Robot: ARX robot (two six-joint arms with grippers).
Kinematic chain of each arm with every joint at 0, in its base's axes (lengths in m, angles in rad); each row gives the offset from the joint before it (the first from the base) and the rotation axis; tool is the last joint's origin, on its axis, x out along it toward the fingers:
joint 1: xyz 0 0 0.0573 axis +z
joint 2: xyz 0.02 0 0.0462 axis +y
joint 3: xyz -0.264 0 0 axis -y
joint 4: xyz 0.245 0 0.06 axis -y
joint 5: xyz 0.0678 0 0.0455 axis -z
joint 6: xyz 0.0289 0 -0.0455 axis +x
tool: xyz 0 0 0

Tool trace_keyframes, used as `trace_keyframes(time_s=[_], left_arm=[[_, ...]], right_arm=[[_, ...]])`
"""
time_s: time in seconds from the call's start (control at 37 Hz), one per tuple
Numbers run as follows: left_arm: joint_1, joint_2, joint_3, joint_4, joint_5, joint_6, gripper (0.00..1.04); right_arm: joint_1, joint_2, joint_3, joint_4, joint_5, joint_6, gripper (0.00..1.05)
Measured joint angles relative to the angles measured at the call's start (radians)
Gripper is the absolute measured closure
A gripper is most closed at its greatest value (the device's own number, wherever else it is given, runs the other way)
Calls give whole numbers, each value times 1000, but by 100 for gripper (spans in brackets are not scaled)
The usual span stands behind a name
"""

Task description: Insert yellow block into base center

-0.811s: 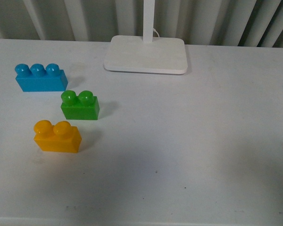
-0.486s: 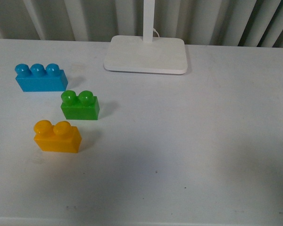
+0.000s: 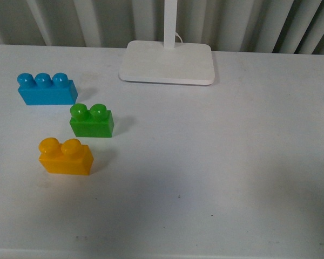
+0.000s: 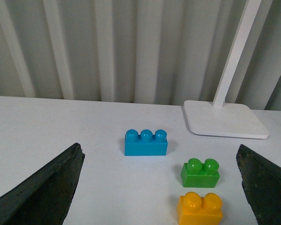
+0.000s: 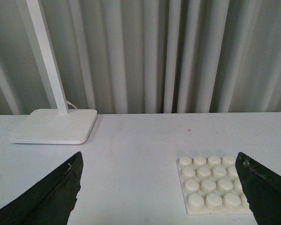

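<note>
1. One white table [image 3: 232,178] carries everything; its middle and near right lie open.
2. One lamp foot [image 3: 167,62] with its pole stands centred at the far edge.
3. Two grippers, left gripper [image 4: 158,149] and right gripper [image 5: 159,154], each have their fingers spread wide, gripping nothing.
4. One base [image 5: 210,190] lies flat, right of the lamp foot and well apart from the bricks.
5. Three bricks stand apart on the left: blue brick [image 3: 46,90] farthest, green brick [image 3: 92,121] between, yellow block [image 3: 65,156] nearest, studs up.

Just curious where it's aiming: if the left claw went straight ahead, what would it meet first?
Likely the yellow block, nearest, within the span of the open left claw, though off-centre; the blue brick is centred but farther. Height unclear.
</note>
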Motion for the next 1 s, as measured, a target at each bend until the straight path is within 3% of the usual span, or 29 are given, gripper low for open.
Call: trace_keyframes(time_s=[0.22,0.27,0.32,0.51,0.73,0.81,1.0], left_arm=[[0,0,0,0,0,0,6],[0,0,0,0,0,0,6],[0,0,0,0,0,0,6],[0,0,0,0,0,0,6],[0,0,0,0,0,0,6],[0,0,0,0,0,0,6],[0,0,0,0,0,0,6]], right_arm=[[0,0,0,0,0,0,9],[15,64,47,-114,97,56,9],[-14,204,95,-143,111,113,9],[-194,575,142,130,-48,102,9],[-381,1107,237,499,-155,19,9],[-401,1321,309,575,-176,-7,9],[-365,1630,519,533,-202,-16,9]])
